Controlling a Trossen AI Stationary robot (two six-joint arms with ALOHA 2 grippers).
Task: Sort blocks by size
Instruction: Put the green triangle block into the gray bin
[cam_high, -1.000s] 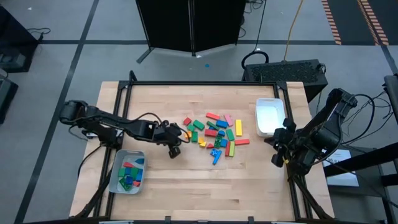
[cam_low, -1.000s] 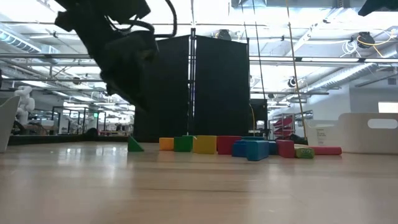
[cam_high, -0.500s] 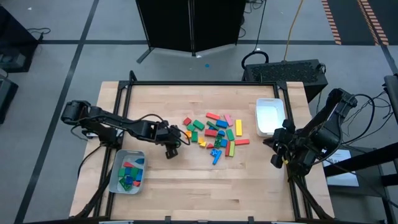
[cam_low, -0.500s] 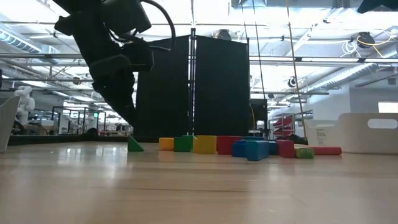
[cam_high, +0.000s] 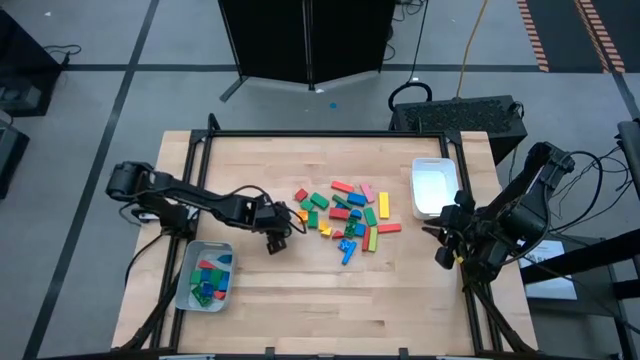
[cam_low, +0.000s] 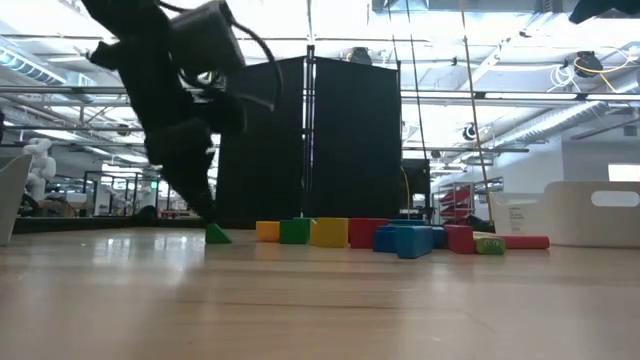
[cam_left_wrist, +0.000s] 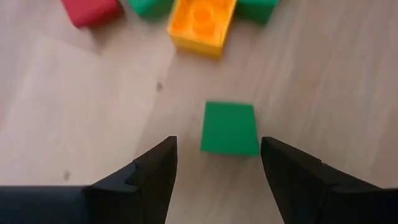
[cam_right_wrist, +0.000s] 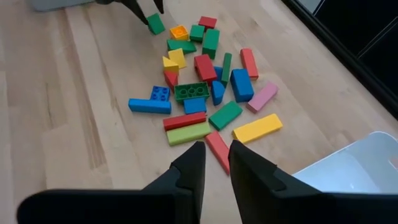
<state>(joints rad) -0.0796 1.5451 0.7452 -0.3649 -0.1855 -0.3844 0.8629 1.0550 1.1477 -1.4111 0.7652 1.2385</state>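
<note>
left gripper (cam_left_wrist: 214, 165): I see it open, straddling green block (cam_left_wrist: 229, 127), gripping nothing
right gripper (cam_right_wrist: 216, 163): slightly parted, empty, beside white tray (cam_high: 433, 187)

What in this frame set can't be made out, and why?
- Left tray contents: high view shows blocks too small to count or size.
- Right tray interior: low view is level, its wall hides it.
- Block pile: low view, front blocks hide those behind.
- Left gripper, open around a green block: depth hard to judge in the wrist view, contact unclear.

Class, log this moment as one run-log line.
left gripper: open, over green wedge | right gripper: near white tray, empty | blocks: unsorted
</note>
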